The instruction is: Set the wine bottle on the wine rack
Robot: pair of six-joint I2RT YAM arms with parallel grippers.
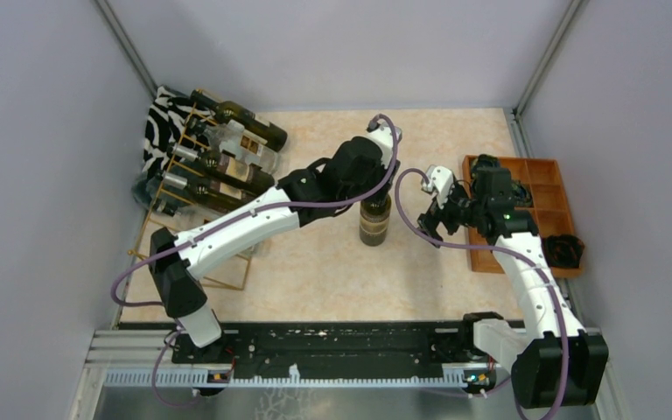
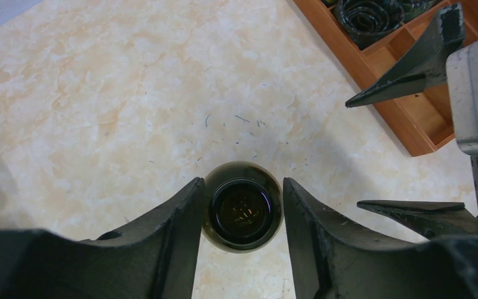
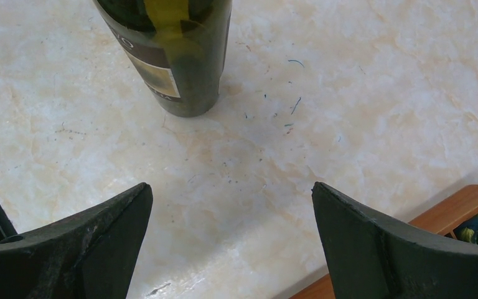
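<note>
The wine bottle (image 1: 374, 226) stands upright on the marble table, dark green with a gold-brown label. In the left wrist view I look straight down its open mouth (image 2: 243, 212). My left gripper (image 2: 243, 184) reaches the neck from the side. One finger sits on each side of the neck, with a thin gap still showing on both sides. My right gripper (image 3: 231, 187) is wide open and holds nothing. It hovers just right of the bottle (image 3: 180, 62), seen from above as (image 1: 426, 223). The gold wire wine rack (image 1: 243, 267) stands at the far left.
Several bottles (image 1: 236, 171) lie in the rack, with a zebra-striped cloth (image 1: 162, 122) behind them. An orange-brown wooden compartment tray (image 1: 481, 254) with dark items in it sits at the right, close behind the right gripper. The right gripper's fingers (image 2: 411, 68) show in the left wrist view.
</note>
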